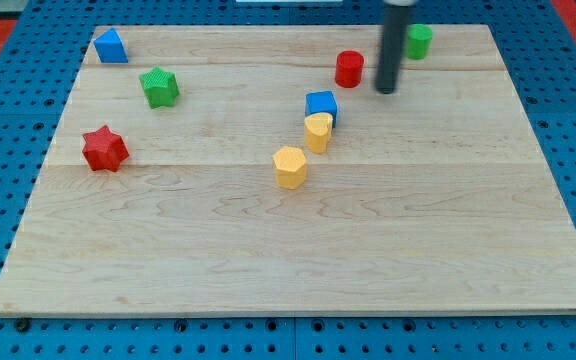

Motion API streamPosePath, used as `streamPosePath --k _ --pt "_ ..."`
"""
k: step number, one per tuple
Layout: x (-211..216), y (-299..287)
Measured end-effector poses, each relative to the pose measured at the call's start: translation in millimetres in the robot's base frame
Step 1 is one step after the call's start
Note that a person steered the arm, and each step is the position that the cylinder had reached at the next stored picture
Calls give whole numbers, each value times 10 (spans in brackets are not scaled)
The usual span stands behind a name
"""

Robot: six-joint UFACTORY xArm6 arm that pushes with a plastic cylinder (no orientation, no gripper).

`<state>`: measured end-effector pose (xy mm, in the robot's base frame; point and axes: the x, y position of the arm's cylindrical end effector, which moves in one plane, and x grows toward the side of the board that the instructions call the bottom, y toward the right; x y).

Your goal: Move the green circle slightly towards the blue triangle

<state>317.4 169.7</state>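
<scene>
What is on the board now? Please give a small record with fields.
tip: my tip sits between the red cylinder and the green circle, just below-left of the circle
goal block: blue triangle, top left corner
middle group: blue cube, yellow heart, yellow hexagon
left side: green star, red star
</scene>
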Motion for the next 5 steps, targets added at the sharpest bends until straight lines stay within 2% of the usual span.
streamPosePath --k 1,2,3,4,5 --pt "-508 793" --pt "-843 797" --pt "-984 611" --pt "-983 -190" --pt "-922 -306"
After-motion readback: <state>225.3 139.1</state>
